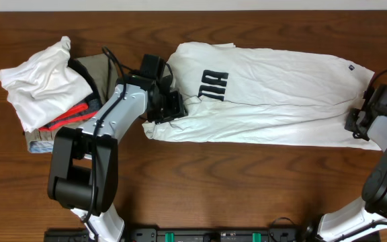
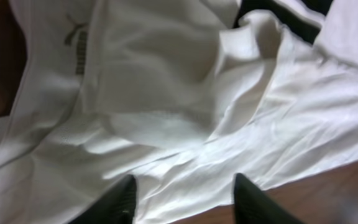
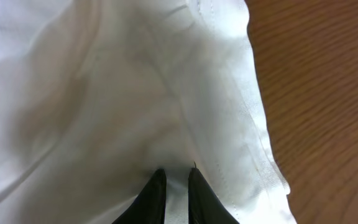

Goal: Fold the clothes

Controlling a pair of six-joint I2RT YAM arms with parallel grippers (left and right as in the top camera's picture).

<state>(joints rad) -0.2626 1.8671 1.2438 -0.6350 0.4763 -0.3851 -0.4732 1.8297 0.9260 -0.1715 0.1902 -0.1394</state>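
A white garment (image 1: 274, 94) with black lettering lies stretched lengthwise across the wooden table. My left gripper (image 1: 170, 107) is at its left end, near the lettering. In the left wrist view its fingers (image 2: 185, 196) are open over rumpled white cloth (image 2: 166, 93) by the cloth's lower edge. My right gripper (image 1: 356, 122) is at the garment's right end. In the right wrist view its fingers (image 3: 176, 183) are slightly apart on the white cloth (image 3: 117, 93) close to the hemmed edge.
A pile of clothes (image 1: 46, 84) sits at the left: a white piece on top, olive and red pieces under it. Bare wooden table (image 1: 247, 181) lies in front of the garment.
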